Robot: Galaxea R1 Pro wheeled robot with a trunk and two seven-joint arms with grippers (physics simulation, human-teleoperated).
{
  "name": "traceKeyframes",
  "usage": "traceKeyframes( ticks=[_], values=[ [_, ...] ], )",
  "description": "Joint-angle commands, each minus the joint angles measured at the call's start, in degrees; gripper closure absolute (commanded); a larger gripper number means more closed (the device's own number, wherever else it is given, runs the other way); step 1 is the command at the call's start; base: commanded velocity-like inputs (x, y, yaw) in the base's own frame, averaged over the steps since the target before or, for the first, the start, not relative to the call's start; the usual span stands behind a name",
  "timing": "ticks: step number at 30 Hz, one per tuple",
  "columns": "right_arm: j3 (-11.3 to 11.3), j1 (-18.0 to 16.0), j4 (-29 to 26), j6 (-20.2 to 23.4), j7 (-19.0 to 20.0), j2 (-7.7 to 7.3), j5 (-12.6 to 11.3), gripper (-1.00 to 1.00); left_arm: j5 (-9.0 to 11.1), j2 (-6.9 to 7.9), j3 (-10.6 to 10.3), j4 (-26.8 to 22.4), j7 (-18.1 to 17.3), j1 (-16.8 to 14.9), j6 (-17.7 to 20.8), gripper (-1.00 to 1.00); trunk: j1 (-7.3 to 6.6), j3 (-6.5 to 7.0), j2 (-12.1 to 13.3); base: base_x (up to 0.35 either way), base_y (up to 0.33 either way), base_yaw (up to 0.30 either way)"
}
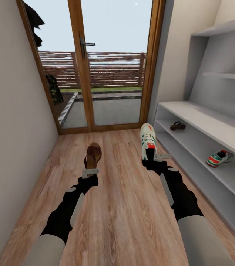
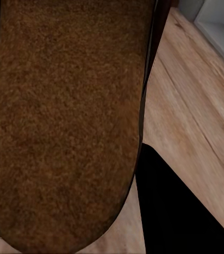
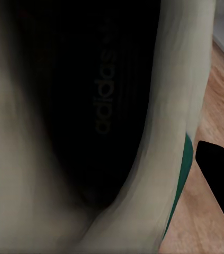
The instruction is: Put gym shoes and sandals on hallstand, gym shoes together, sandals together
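The left claw (image 1: 90, 172) is clamped on the heel end of a brown sandal (image 1: 93, 155), whose toe points away from it toward the glass door (image 1: 110, 62); gripping the heel keeps the flat sole level for sliding onto a shelf. The right claw (image 1: 158, 157) is closed on the heel of a white gym shoe (image 1: 148, 141), likewise pointing ahead. Both shoes look lifted off the corridor floor (image 1: 121, 207). To the right claw's right stands the hallstand (image 1: 206, 122), already carrying the other sandal (image 1: 177, 126) and other gym shoe (image 1: 219, 158) on its shelf, well apart, leaving room for a partner beside each.
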Motion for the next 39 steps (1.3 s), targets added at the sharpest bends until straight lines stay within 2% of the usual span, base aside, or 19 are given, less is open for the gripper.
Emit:
traceKeyframes(
  ticks=[1, 16, 39],
  values=[
    [-0.13, -0.02, -0.09, 0.31, 0.13, 0.05, -0.06, 1.0, 0.06, -0.04, 0.08, -0.09, -0.24, -0.02, 0.35, 1.0, 0.02, -0.05, -0.02, 0.315, 0.143, -0.002],
    [-0.13, -0.03, -0.09, 0.31, 0.13, 0.05, -0.07, 1.0, 0.06, -0.05, 0.08, -0.09, -0.24, -0.02, 0.36, 1.0, 0.02, -0.05, -0.02, 0.315, 0.142, -0.005],
    [-0.13, -0.05, -0.09, 0.31, 0.13, 0.04, -0.07, 1.0, 0.06, -0.11, 0.08, -0.09, -0.24, -0.02, 0.35, 1.0, 0.02, 0.15, -0.02, 0.315, 0.14, -0.249]
  ],
)
